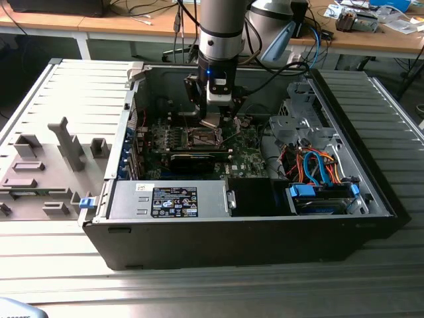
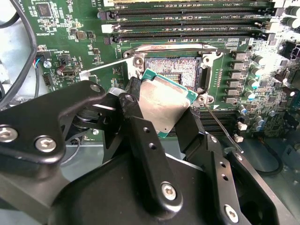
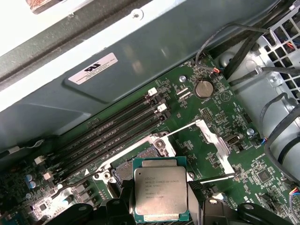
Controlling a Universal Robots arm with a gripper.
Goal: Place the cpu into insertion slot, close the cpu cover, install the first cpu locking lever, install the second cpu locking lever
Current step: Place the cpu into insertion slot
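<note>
The gripper (image 2: 159, 107) is closed on the cpu (image 2: 165, 96), holding it by 2 opposite edges, tilted and partly over the insertion slot (image 2: 176, 70); I cannot tell if it touches. My worry: if the chip goes down tilted or off-centre, a corner may press the socket contacts and bend them. The arm (image 1: 218, 33) stands almost vertical inside the computer case (image 1: 265, 240), wrist pointing down.

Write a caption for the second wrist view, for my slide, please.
The tool grips the cpu by two edges, close to the uncovered slot on the green board.
</note>
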